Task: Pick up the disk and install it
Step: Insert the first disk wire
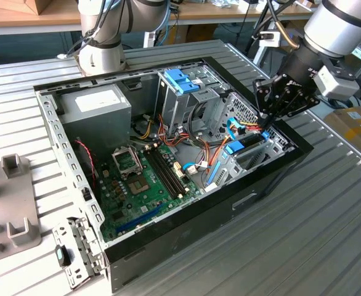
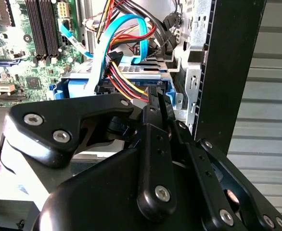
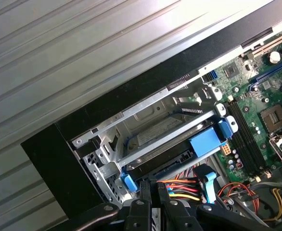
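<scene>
Black gripper (image 2: 155, 103), fingers pressed together, touches the cables (image 2: 126, 79) above the seated disk (image 3: 206, 140).

The exterior view looks down from high and some way off at the whole open case (image 1: 168, 160) on the table (image 1: 328, 234). Both wrist views sit close above the drive bay (image 3: 179, 139), which the exterior view shows at centre right.
</scene>
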Robot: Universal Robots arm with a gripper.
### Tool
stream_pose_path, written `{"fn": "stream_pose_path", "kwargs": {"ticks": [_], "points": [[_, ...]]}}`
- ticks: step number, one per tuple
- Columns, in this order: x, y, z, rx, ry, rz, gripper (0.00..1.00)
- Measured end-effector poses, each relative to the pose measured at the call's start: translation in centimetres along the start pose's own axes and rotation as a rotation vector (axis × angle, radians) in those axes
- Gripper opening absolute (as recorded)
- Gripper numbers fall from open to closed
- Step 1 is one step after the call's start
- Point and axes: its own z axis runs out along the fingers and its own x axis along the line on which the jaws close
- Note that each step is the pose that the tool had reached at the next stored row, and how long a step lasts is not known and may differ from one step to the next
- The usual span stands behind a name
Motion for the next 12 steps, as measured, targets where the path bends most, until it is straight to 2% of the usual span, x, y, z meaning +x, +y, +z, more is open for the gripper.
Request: {"fn": "stream_pose_path", "kwargs": {"ticks": [12], "points": [[0.0,0.0,0.02,0.0027,0.0035,0.061,0.17]]}}
